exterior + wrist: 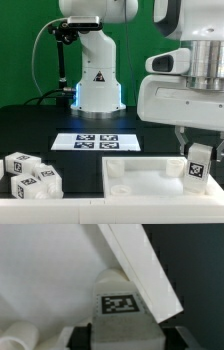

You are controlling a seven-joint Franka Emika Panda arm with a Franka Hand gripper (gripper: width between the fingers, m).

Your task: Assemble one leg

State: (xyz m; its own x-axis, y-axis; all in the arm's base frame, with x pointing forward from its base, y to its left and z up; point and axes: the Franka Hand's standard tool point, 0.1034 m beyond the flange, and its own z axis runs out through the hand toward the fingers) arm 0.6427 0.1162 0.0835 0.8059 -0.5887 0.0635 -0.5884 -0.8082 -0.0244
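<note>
My gripper (198,150) is shut on a leg (198,162), a small white block with a black-and-white tag, and holds it upright at the right end of the large flat white panel (140,178). In the wrist view the leg (122,300) fills the space between my dark fingers (88,336), its tag facing the camera, and it stands just inside the panel's raised rim (140,263). Whether the leg touches the panel floor cannot be told. Three more legs (30,175) lie in a cluster at the exterior view's lower left.
The marker board (97,141) lies on the black table behind the panel, in front of the arm's white base (98,90). A rounded white part (15,336) shows at the wrist view's corner.
</note>
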